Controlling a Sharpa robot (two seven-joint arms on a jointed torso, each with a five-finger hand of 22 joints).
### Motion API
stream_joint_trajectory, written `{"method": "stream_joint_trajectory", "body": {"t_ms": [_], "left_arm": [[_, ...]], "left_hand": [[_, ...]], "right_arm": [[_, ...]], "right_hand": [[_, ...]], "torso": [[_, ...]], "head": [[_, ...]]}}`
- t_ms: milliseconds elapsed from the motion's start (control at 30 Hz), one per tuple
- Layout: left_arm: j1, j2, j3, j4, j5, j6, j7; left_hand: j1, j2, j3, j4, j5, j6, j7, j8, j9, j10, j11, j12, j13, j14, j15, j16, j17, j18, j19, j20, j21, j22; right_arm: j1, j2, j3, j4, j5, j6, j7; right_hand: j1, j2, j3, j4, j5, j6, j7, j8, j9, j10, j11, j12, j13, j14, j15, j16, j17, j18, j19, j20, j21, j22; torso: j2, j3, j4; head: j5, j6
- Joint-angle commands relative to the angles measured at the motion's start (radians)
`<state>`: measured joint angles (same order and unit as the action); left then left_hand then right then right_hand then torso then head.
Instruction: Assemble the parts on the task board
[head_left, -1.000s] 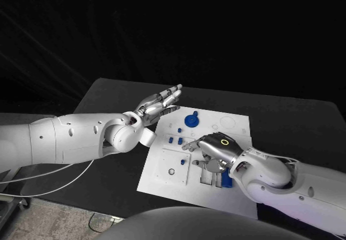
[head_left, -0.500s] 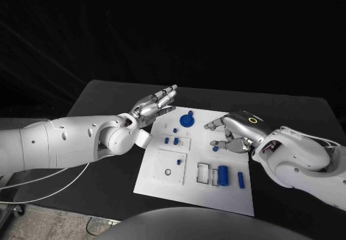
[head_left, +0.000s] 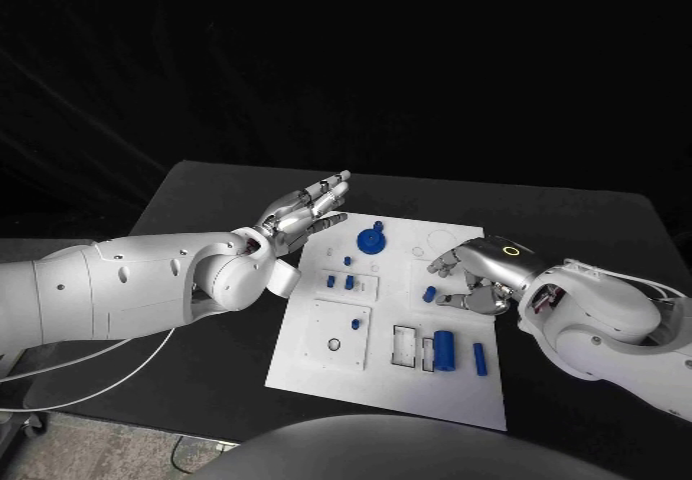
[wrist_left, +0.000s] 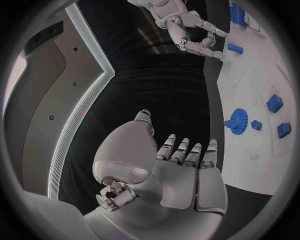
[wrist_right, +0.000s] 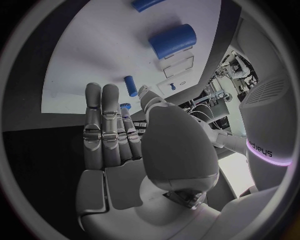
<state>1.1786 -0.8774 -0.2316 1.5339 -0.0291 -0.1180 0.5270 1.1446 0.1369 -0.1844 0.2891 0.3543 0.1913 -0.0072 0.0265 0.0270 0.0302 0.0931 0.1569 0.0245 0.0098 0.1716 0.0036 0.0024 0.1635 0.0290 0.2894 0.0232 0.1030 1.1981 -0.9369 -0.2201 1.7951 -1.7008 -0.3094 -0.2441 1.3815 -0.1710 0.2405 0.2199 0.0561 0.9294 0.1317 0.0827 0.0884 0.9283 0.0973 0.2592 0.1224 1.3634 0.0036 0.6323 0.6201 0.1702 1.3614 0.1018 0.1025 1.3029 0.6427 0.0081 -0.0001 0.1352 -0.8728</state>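
The white task board is lying in the middle of the black desk, with its blue parts spread across it. A blue gear is sitting near the board's far edge, and the left wrist view is showing it too, with small blue blocks just beside it. Closer to the middle of the board, a few small blue pegs are standing in a cluster, and a short blue pin is lying apart from them, toward the right robot hand. Near the board's near right corner, a thick blue cylinder is resting beside a thin blue rod; the right wrist view is showing the same cylinder on the white surface.

The left robot hand is hovering above the desk just off the board's far left corner, fingers stretched out and apart, palm empty, touching nothing.

The right robot hand is hanging over the right side of the board, near the short blue pin. Its fingers are partly curled and side by side in the right wrist view, gripping nothing.
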Motion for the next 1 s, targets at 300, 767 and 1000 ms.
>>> {"method": "stream_joint_trajectory", "body": {"t_ms": [300, 767, 1000], "left_arm": [[-0.001, 0.000, 0.000, 0.000, -0.010, 0.020, 0.006], [-0.001, 0.003, 0.000, -0.002, -0.010, 0.025, 0.004], [-0.001, 0.004, 0.000, -0.002, -0.010, 0.028, 0.002]], "left_hand": [[0.013, 0.012, -0.006, -0.003, 0.012, 0.000, 0.006, 0.004, 0.001, -0.002, 0.009, 0.003, 0.001, -0.002, 0.007, 0.001, 0.001, 0.014, 0.010, 0.002, 0.004, 0.001], [0.023, 0.015, -0.007, -0.005, 0.024, 0.000, 0.007, 0.004, 0.001, -0.002, 0.010, 0.003, 0.001, -0.002, 0.007, 0.001, 0.001, 0.013, 0.010, 0.002, 0.004, 0.001], [0.027, 0.017, -0.008, -0.006, 0.029, 0.002, 0.011, 0.004, 0.001, -0.002, 0.010, 0.004, 0.001, -0.001, 0.008, 0.002, 0.001, 0.013, 0.011, 0.002, 0.004, 0.002]], "right_arm": [[-0.018, 0.030, 0.000, -0.038, -0.007, 0.028, 0.001], [-0.045, 0.074, 0.000, -0.078, -0.006, 0.021, 0.026], [-0.052, 0.081, 0.000, -0.088, -0.003, 0.020, 0.033]], "right_hand": [[0.042, 0.009, 0.014, -0.008, 0.018, 0.018, 0.015, 0.003, -0.004, 0.020, -0.004, 0.018, -0.002, 0.013, 0.001, 0.002, -0.008, 0.010, 0.015, 0.002, -0.010, -0.005], [0.065, 0.016, 0.029, -0.023, 0.043, 0.048, 0.018, 0.011, -0.004, 0.064, -0.006, 0.024, -0.008, 0.017, 0.000, 0.002, -0.014, 0.011, 0.022, 0.001, -0.015, -0.005], [0.070, 0.019, 0.044, -0.023, 0.047, 0.075, 0.016, 0.018, -0.002, 0.115, -0.011, 0.022, -0.015, 0.019, -0.005, 0.002, -0.017, 0.011, 0.026, -0.002, -0.018, -0.004]], "torso": [[0.000, -0.0001, 0.0005], [0.001, -0.0002, 0.0002], [0.000, -0.0001, 0.0000]], "head": [[0.006, 0.000], [0.007, 0.000], [0.007, 0.000]]}}
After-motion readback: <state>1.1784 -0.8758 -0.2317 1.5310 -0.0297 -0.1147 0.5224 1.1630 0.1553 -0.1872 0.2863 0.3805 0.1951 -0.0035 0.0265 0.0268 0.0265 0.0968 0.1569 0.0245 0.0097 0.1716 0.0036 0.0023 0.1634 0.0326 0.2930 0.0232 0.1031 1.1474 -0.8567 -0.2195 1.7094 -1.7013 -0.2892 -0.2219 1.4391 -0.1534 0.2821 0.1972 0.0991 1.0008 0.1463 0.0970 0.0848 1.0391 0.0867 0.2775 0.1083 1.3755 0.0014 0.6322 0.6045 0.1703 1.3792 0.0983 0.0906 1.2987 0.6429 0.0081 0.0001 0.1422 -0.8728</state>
